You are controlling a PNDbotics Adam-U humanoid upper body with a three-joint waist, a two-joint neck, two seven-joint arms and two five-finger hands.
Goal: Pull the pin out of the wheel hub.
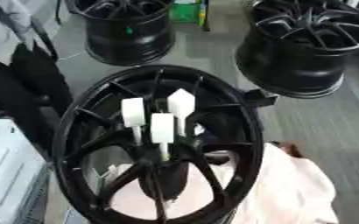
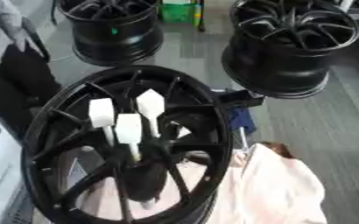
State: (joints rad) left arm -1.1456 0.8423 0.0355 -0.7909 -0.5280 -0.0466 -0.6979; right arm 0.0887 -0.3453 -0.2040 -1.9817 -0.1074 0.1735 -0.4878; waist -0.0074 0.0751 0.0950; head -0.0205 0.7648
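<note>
A black spoked wheel hub (image 1: 90,109) lies flat in front of me, filling the lower middle of both eye views. Three pins with white block-shaped heads stand upright around its centre: one at the left (image 1: 133,113), one at the front (image 1: 162,128) and one at the back right (image 1: 181,104). Their thin shafts run down into the hub centre (image 1: 163,159). Neither of my hands shows in either view.
Two more black wheels stand on the grey floor behind, one at the back left (image 1: 129,30) and one at the back right (image 1: 305,48). A pale pink cloth (image 1: 290,188) lies under the hub at the right. A light grey box (image 1: 6,175) sits at the left edge. A green box (image 2: 179,12) is far back.
</note>
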